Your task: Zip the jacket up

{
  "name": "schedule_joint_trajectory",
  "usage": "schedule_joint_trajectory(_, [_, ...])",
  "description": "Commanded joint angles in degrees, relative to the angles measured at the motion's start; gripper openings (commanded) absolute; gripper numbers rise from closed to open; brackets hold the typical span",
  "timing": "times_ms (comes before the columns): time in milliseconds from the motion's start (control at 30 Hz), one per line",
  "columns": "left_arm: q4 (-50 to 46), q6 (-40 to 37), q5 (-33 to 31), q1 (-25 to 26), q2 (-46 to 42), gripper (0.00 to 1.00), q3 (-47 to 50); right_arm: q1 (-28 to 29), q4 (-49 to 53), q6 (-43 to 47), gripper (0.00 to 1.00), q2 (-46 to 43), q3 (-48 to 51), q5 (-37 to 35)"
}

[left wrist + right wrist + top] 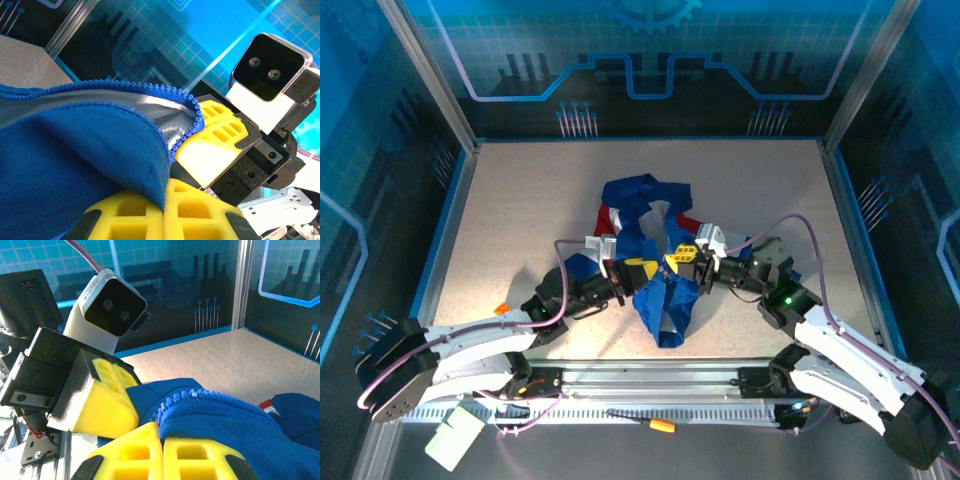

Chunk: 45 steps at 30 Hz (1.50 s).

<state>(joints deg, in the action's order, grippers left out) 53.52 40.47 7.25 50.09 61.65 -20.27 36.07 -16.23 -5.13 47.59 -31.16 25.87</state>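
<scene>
— Where is the jacket lying?

— It is lying crumpled in the middle of the table. Its near part is bunching up between the two arms, so the sleeves are hard to tell apart from above.

— What is the left gripper doing?

— It is pressing its yellow pads together on a fold of the blue cloth. The pinched edge itself is disappearing between them.

— And the right gripper?

— It is clamping too, with its jaws closed on a blue edge that is carrying zipper teeth. The two grippers are sitting just beside each other.

— Are the two rows of teeth joining?

— I cannot tell. In the left wrist view one row is curving along the white lining and curling round in front of the right gripper's pad. The rest of the cloth is running out of the picture.
</scene>
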Motion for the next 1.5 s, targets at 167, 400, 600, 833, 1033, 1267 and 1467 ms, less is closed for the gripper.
schedule_joint_trajectory(167, [3.45,-0.87,-3.93,1.3,0.06,0.0,0.68,3.06,-6.21,-0.98,0.0,-0.15,1.0,-4.5])
schedule_joint_trajectory(400, [3.9,-1.79,-6.84,2.34,-0.68,0.0,1.43,4.58,-9.51,-1.76,0.0,0.13,2.24,-9.38])
schedule_joint_trajectory(600, [3.87,-3.36,-8.89,2.55,-1.39,0.0,1.79,5.03,-10.25,-2.78,0.0,1.08,1.89,-10.38])
schedule_joint_trajectory(833, [5.18,-4.24,-10.58,2.65,-1.04,0.0,2.04,5.23,-10.77,-3.05,0.0,1.02,2.02,-11.17])
schedule_joint_trajectory(1033, [5.12,-4.88,-10.47,2.75,-1.11,0.0,1.86,5.29,-10.75,-3.93,0.0,0.71,1.95,-12.66])
schedule_joint_trajectory(1267, [6.25,-4.93,-10.08,3.7,0.0,0.0,1.63,5.45,-10.14,-4.29,0.0,0.85,1.71,-14.41])
schedule_joint_trajectory(1467, [7.21,-5.58,-10.78,4.41,1.28,0.0,1.14,6.53,-10.41,-4.16,0.0,1.19,1.54,-15.73])
